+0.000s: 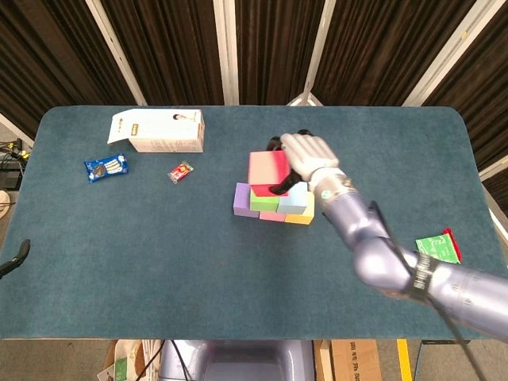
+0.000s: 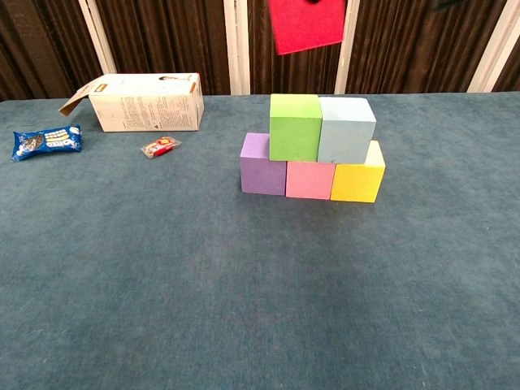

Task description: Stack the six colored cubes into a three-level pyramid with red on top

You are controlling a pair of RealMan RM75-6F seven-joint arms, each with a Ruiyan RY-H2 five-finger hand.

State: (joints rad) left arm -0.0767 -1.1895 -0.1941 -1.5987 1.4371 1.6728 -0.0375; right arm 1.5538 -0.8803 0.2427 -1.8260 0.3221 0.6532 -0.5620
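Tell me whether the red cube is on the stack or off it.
Off: the red cube hangs clear above the green cube and light blue cube, gripped by the right hand.

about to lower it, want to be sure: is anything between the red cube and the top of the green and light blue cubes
Nothing visible. In the chest view the red cube, held by the right hand, hangs in open air above the green cube and light blue cube, whose tops are bare. It sits slightly left of their seam.
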